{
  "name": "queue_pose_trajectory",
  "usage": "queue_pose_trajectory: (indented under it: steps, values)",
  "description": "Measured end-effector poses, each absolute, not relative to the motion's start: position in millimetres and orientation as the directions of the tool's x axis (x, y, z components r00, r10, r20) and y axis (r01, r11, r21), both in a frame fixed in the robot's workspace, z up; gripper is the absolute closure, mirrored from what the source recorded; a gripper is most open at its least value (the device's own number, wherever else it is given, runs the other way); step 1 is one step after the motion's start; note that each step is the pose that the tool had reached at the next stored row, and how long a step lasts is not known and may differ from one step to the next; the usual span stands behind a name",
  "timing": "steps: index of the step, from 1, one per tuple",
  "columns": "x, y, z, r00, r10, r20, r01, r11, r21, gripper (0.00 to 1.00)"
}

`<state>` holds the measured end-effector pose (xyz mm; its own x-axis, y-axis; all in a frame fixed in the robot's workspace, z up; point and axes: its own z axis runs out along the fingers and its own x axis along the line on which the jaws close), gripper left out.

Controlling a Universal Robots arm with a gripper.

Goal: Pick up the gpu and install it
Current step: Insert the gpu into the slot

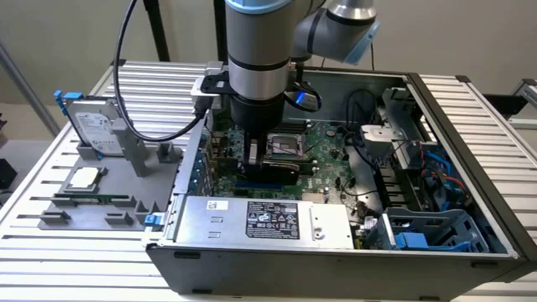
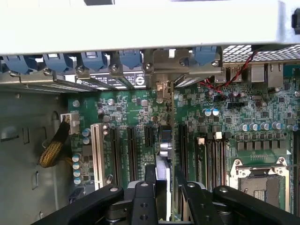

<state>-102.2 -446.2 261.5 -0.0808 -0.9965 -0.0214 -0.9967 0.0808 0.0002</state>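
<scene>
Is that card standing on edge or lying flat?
On edge: the gpu stands upright between the gripper's fingers, over the motherboard slots.

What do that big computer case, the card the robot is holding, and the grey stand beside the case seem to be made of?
Computer case: probably painted sheet metal, with thin, folded grey walls. Gpu, seen edge-on between the end effector's fingers: apparently circuit board with a dull metal bracket. Motherboard: green, glossy laminate with soldered parts. Grey stand: matte, blocky, likely plastic, perhaps printed.
</scene>
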Motion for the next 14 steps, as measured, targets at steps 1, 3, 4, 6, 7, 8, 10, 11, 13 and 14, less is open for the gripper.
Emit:
queue_pose_trajectory:
  steps: [1, 3, 4, 6, 7, 8, 10, 11, 13, 14]
  values:
    - [-102.3, -446.1, 261.1, -0.081, -0.996, -0.021, -0.997, 0.081, 0.001, 1.00]
    - [-102.3, -445.9, 259.9, -0.082, -0.996, -0.021, -0.997, 0.082, 0.002, 1.00]
    - [-102.4, -445.8, 259.2, -0.082, -0.996, -0.021, -0.997, 0.082, 0.002, 1.00]
    - [-102.4, -445.5, 257.8, -0.083, -0.996, -0.021, -0.997, 0.083, 0.003, 1.00]
    - [-102.4, -445.4, 257.1, -0.083, -0.996, -0.022, -0.997, 0.083, 0.003, 1.00]
    - [-102.4, -445.3, 256.5, -0.083, -0.996, -0.022, -0.997, 0.083, 0.003, 1.00]
    - [-102.4, -445.3, 255.3, -0.083, -0.996, -0.022, -0.997, 0.083, 0.004, 1.00]
    - [-102.5, -445.2, 254.6, -0.083, -0.996, -0.022, -0.997, 0.083, 0.004, 1.00]
    - [-102.5, -445.1, 253.3, -0.083, -0.996, -0.021, -0.997, 0.083, 0.004, 1.00]
    - [-102.5, -445.1, 252.5, -0.083, -0.996, -0.021, -0.997, 0.083, 0.004, 1.00]
